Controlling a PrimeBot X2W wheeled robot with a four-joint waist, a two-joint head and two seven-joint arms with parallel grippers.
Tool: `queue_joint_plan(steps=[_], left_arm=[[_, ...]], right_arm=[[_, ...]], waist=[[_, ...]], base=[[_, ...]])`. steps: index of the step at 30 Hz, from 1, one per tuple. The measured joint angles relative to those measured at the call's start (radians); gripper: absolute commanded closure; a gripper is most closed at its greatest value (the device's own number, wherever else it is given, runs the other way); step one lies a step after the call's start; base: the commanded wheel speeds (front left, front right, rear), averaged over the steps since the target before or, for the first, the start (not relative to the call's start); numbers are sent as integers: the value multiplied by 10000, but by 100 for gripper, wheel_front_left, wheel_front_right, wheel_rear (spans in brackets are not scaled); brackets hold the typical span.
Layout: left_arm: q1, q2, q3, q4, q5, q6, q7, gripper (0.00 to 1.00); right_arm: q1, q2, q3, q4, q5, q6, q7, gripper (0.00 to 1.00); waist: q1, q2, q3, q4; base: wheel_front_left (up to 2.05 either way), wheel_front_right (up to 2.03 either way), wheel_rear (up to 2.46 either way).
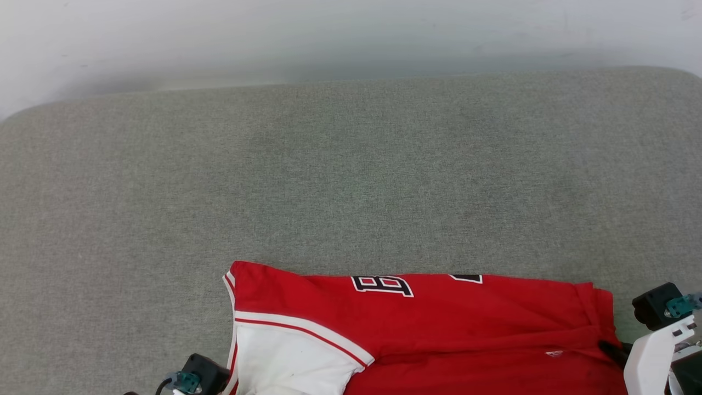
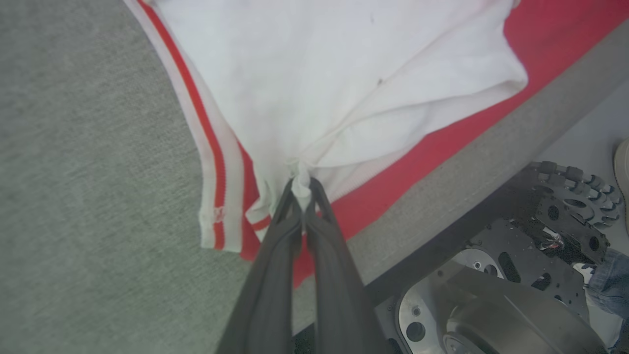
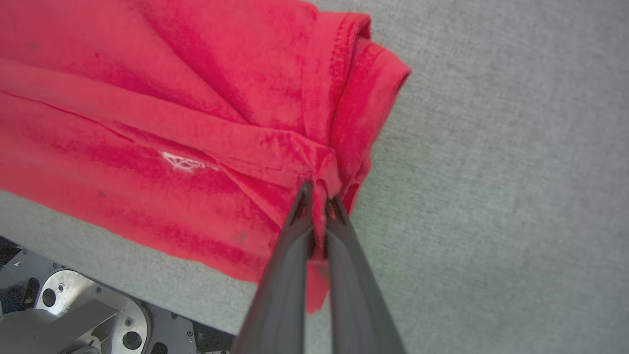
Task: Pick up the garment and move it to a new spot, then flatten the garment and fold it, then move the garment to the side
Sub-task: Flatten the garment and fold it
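The garment (image 1: 439, 323), a bright red jersey with a white sleeve and black white-outlined lettering, lies folded along the near edge of the grey table. In the left wrist view my left gripper (image 2: 303, 189) is shut on a bunched pinch of the white sleeve (image 2: 334, 73) beside its red-white striped edge. In the right wrist view my right gripper (image 3: 318, 194) is shut on a gathered fold of red cloth (image 3: 196, 123) at the garment's right end. In the head view the left wrist (image 1: 197, 378) shows at the garment's lower left and the right wrist (image 1: 661, 329) at its right end.
The grey felt-covered table (image 1: 351, 175) stretches far beyond the garment toward a pale wall. Below the table's near edge (image 2: 467, 172) sits my wheeled base (image 2: 516, 275). A shoe and a denim trouser leg (image 2: 614, 285) of a person show at the right.
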Motion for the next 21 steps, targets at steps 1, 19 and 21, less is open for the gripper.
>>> queue_joint_plan(steps=[1, 19, 21], left_arm=[[-81, -98, -63, 221, 63, -52, -38, 100], [-14, -606, 219, 1498, -63, -15, -1321, 0], [81, -573, 470, 1289, -159, 159, -1636, 0]], right_arm=[[-44, -52, 111, 52, -119, 2, -123, 100], [-288, 221, 518, 207, 500, -2, -1101, 0], [-281, 234, 274, -15, 593, 0, -1151, 0]], waist=[[0, 0, 18, 8], [1, 0, -848, -94], [0, 0, -1016, -121]], base=[[0, 0, 0], [0, 0, 0], [0, 0, 0]])
